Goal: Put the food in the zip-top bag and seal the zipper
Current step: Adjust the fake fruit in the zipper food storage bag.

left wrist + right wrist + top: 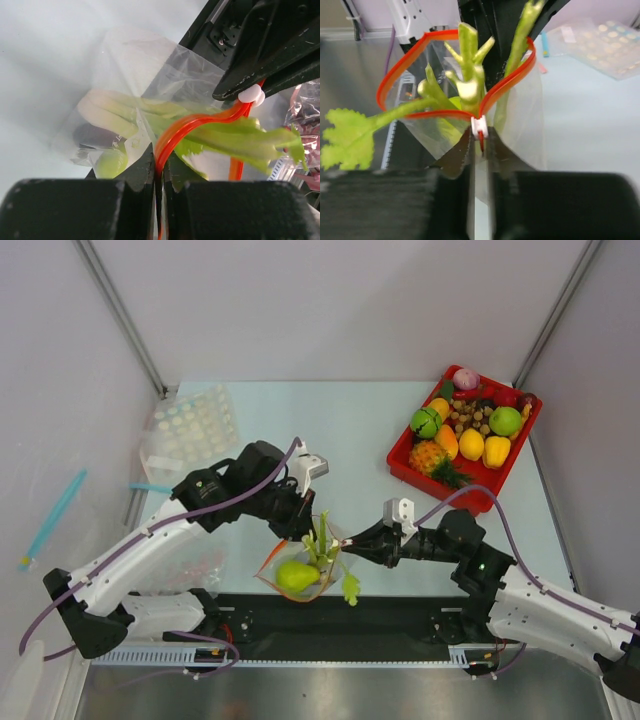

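Pale tabletop (340, 430), near edge: the zip-top bag (300, 575) hangs between left gripper (159, 165) and right gripper (479, 145), both clamped on the zipper (402, 65). Sealing comes next, I'd say, but celery stalks (350, 132) stick out and need tucking first.

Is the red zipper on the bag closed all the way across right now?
No, the zipper stands open in a wide loop, with the celery's green stalks poking up through the mouth.

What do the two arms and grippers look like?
The left arm and right arm have white shells near the base, black joints further out, and a purple cable each. The left gripper and right gripper are black, with tapered fingers.
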You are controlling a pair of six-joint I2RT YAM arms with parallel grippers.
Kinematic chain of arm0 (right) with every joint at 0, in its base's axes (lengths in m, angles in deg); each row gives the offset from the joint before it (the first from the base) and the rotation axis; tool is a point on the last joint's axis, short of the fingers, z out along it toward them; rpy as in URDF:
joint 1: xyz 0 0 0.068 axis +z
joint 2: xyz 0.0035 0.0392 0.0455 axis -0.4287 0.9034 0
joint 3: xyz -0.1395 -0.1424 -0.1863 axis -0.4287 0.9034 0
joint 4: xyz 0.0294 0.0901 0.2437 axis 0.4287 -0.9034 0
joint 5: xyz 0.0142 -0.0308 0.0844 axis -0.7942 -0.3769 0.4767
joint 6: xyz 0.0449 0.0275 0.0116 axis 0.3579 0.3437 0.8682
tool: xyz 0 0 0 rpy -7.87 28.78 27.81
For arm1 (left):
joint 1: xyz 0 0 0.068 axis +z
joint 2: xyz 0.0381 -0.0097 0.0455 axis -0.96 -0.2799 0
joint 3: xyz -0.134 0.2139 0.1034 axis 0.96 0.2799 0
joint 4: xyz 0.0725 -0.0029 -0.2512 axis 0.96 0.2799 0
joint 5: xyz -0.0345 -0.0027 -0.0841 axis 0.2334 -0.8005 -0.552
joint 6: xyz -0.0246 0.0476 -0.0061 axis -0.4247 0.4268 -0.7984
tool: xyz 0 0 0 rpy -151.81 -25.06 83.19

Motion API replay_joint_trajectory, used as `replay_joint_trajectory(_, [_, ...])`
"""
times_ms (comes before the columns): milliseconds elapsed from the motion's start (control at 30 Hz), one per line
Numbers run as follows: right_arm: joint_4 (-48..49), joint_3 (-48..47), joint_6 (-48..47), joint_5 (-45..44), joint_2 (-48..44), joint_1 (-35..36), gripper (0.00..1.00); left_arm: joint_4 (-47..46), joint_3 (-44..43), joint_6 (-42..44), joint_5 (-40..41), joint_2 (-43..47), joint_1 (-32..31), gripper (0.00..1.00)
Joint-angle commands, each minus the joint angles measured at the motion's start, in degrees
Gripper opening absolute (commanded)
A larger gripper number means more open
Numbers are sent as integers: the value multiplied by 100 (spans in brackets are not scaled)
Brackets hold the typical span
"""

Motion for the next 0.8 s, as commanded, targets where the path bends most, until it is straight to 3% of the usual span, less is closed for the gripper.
replay_joint_trajectory(0, [302, -45, 102, -51, -30, 28, 3, -60, -28, 189, 45, -31, 31, 11])
replay_joint_trajectory(100, [389, -45, 339, -112, 40, -25, 0, -68, -160, 250, 107, -128, 48, 14])
replay_joint_trajectory(433, [794, -133, 1868, 563, 638, -1334, 0, -235, -661, 479, 844, -32, 136, 68])
replay_joint_trajectory(700, [855, -106, 1834, 634, 717, -1422, 0, -1087, -346, 988, 582, 1021, 136, 73])
replay_joint_trajectory(767, [864, -89, 1825, 652, 665, -1423, 0, -1395, -162, 998, 599, 1215, 136, 79])
